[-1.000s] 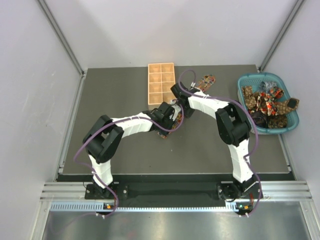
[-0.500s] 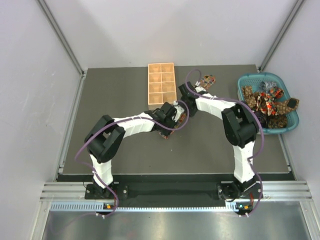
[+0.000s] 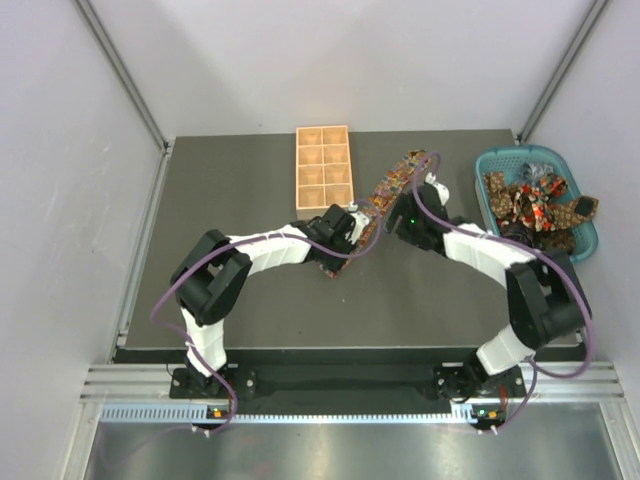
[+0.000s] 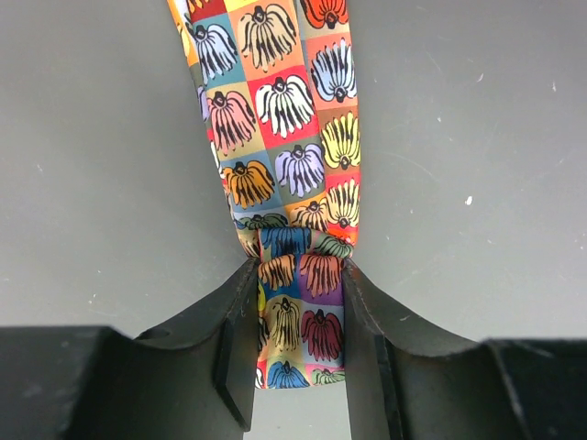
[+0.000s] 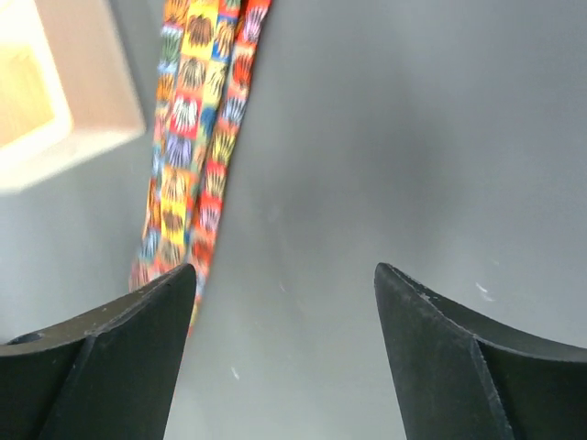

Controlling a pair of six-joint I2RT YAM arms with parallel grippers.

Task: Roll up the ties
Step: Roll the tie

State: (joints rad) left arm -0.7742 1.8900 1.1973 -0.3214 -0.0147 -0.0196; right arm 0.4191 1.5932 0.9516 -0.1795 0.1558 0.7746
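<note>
1. Worktop [image 3: 230, 200] carried one tie [image 3: 395, 180] stretched flat on a diagonal. It ran from under the left arm [image 3: 270, 248] away to the far right, passing just right of the wooden tray [image 3: 323, 167].
2. More ties [image 3: 535, 205] lay heaped in the teal basket [image 3: 594, 236] at the right edge, well apart from the stretched one.
3. The left jaws were closed on the stretched tie close to its near end. In the left wrist view the fabric [image 4: 284, 137] bunched narrow between the two black fingers [image 4: 237, 321] and widened beyond them, showing small fan-like figures in coloured squares.
4. The right jaws, at the end of the right arm [image 3: 480, 250], stood wide apart with nothing between them.
5. In the right wrist view they faced bare worktop just right of the tie [image 5: 197, 128], with a corner of the tray [image 5: 46, 92] on the tie's far side.
6. The right fingers [image 5: 431, 339] were clear of the worktop.
</note>
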